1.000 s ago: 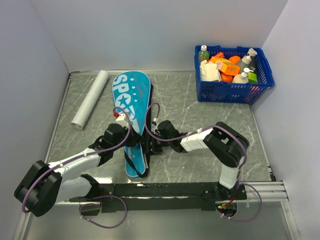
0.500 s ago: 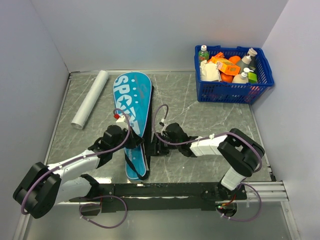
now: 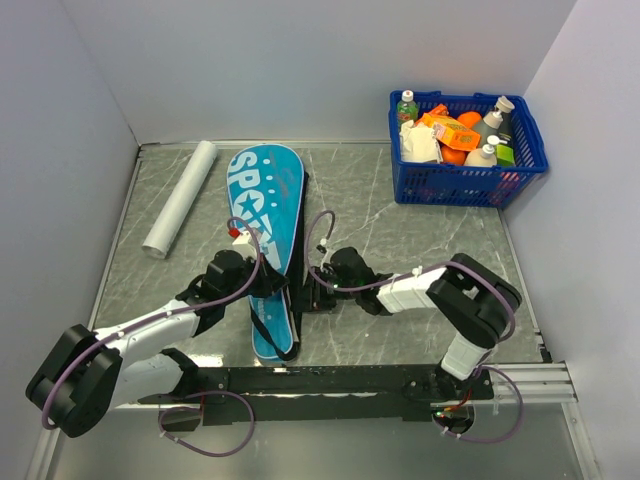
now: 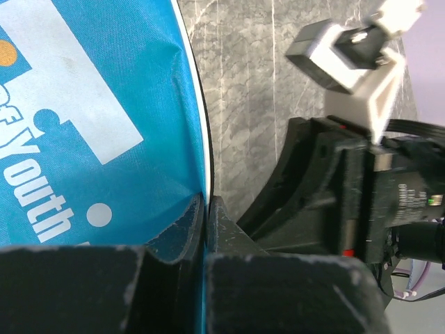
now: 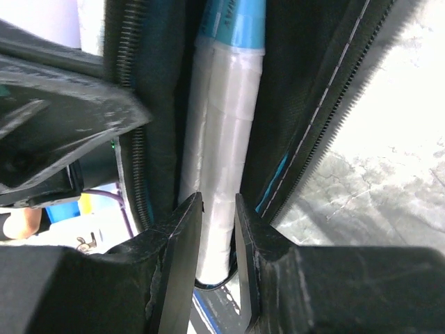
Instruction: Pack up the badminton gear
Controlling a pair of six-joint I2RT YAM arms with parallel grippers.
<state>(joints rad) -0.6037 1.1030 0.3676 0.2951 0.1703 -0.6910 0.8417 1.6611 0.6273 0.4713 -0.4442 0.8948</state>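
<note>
The teal bag lettered SPORT lies lengthwise on the table's left-middle. My left gripper is shut on the bag's right edge; in the left wrist view a thin strip of teal fabric sits pinched between the jaws. My right gripper is at the bag's open zipper side. In the right wrist view its fingers close on a white racket handle that lies inside the black-lined opening. The racket frames are hidden in the bag. The shuttlecock is out of view.
A blue plastic basket of bottles and groceries stands at the back right. A white roll lies at the back left. Grey walls close the table on three sides. The black arm rail runs along the near edge.
My right gripper has barely moved along the bag's open side, with the handle between its fingers. My left gripper has stayed in place, still pinching the bag edge.
</note>
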